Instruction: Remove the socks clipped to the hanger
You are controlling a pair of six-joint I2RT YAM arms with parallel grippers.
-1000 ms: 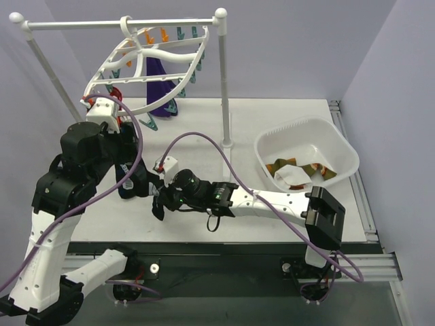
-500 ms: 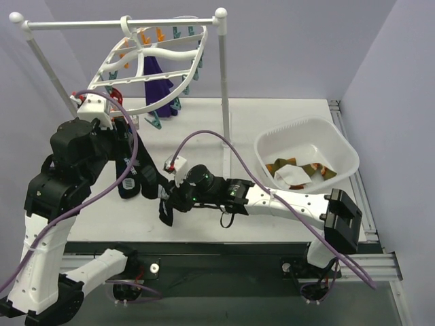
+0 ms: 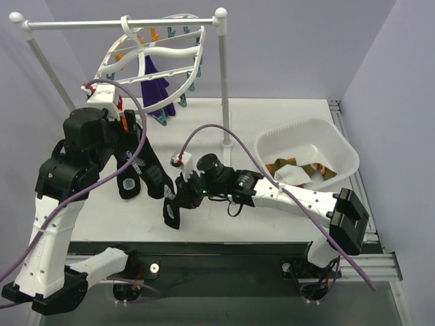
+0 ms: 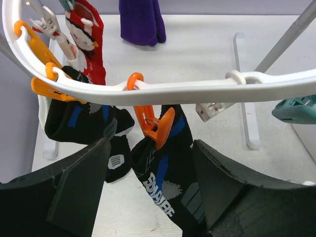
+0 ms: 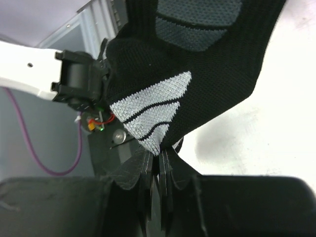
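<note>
Right gripper (image 5: 158, 155) clamps edge of black knit sock with white-grey marks (image 5: 197, 74); left gripper (image 4: 153, 168) jaws wide apart, flanking orange plastic clip (image 4: 154, 123) under white oval plastic hanger (image 4: 187, 91)

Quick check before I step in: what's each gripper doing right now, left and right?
Left gripper: open, straddling an orange clip, holding nothing.
Right gripper: closed, pinching the tip of a black sock.

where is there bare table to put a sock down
Bare table behind the basin, right of the pole. Crowded on the left below the hanger: black socks, left hand, right hand.
</note>
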